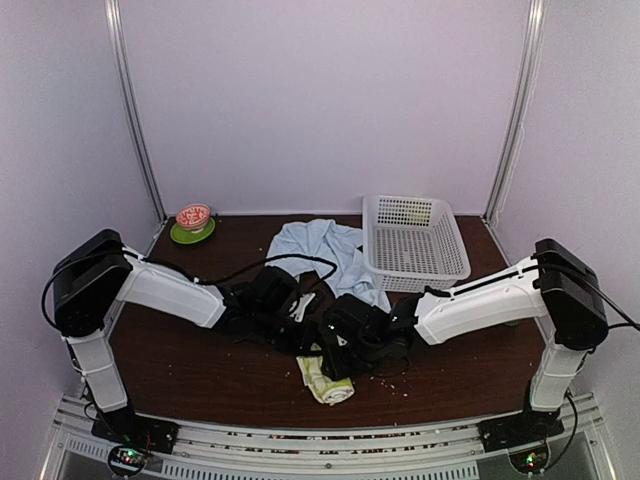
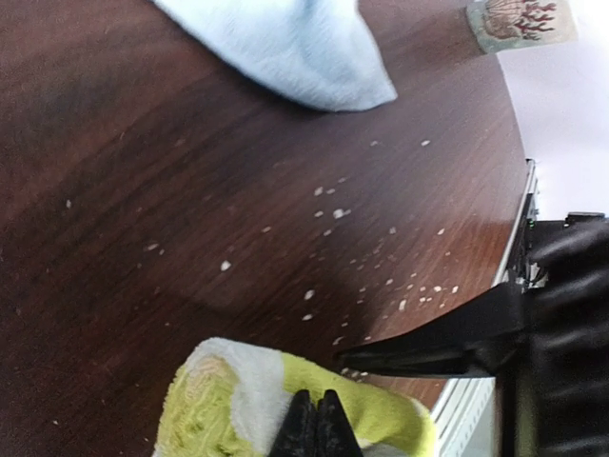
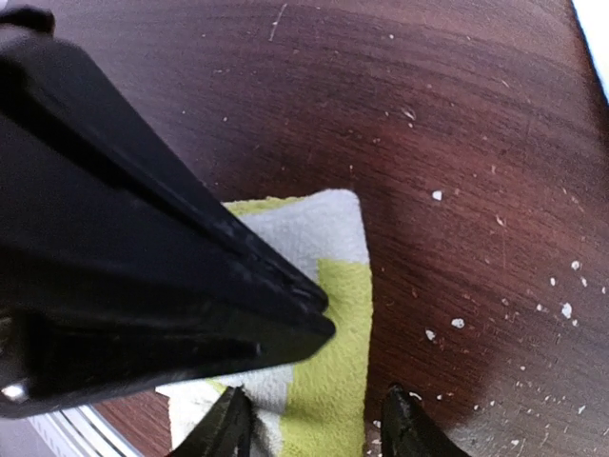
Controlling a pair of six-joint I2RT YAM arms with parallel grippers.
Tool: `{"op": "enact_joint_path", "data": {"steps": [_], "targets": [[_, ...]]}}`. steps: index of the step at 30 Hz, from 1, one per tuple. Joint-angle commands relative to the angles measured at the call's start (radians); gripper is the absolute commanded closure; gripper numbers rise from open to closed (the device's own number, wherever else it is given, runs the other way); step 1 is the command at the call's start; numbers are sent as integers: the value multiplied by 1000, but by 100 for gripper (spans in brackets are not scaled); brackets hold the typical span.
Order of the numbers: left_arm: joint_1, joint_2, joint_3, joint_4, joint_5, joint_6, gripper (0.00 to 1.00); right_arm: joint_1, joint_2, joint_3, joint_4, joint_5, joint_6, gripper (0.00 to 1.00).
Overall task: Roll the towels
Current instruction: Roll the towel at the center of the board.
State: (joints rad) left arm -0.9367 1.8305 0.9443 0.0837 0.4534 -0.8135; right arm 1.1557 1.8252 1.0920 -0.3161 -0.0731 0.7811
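The partly rolled yellow-green towel lies near the front edge of the table, between the two arms. The left gripper is clenched, its tips pressed together right at the roll's top. The right gripper stands released, its fingers apart and straddling the towel's end. Farther back, the light-blue towel lies crumpled just left of a white basket.

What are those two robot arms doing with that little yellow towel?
They are rolling towels. The yellow-green towel looks rolled up near the front. The left pincer is shut, its tip on the roll, and the right pincer stands open around one end. The light-blue towel lies crumpled at the back, not yet rolled.
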Motion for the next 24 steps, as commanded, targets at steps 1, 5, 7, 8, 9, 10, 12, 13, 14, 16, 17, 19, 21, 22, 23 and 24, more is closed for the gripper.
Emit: {"op": "enact_joint_path", "data": {"steps": [1,5,7,8,9,10,12,13,14,16,17,19,21,22,23,24], "targets": [[4,43,-57,69,13,-17,100,10,-40,-15,-43,10,-9,50],[9,48,-86,91,7,-26,100,13,-100,-35,-60,10,-15,48],[9,41,-98,98,5,-28,100,20,-140,-52,-64,19,-18,48],[9,38,-102,99,3,-27,100,23,-159,-61,-59,19,-22,49],[9,35,-108,102,2,-28,100,28,-176,-67,-54,17,-27,50],[9,33,-113,106,2,-27,100,37,-187,-69,-49,14,-33,52],[9,28,-124,109,0,-28,100,56,-189,-59,-57,8,-48,57],[9,25,-128,112,-2,-28,100,67,-181,-49,-64,6,-56,60],[9,23,-134,113,-3,-29,100,76,-167,-40,-71,5,-62,63],[9,16,-149,118,-8,-32,100,95,-133,-19,-89,3,-70,69],[9,11,-157,122,-10,-33,100,101,-115,-8,-99,2,-71,72],[9,-1,-176,127,-14,-38,100,119,-78,14,-118,2,-75,77],[9,-13,-195,129,-19,-40,100,138,-38,44,-135,1,-84,80],[9,-17,-201,129,-22,-39,100,150,-17,60,-145,1,-87,80],[10,-20,-208,129,-23,-40,100,158,0,77,-159,2,-92,81],[10,-23,-216,130,-25,-40,100,166,18,92,-171,6,-95,81]]}}
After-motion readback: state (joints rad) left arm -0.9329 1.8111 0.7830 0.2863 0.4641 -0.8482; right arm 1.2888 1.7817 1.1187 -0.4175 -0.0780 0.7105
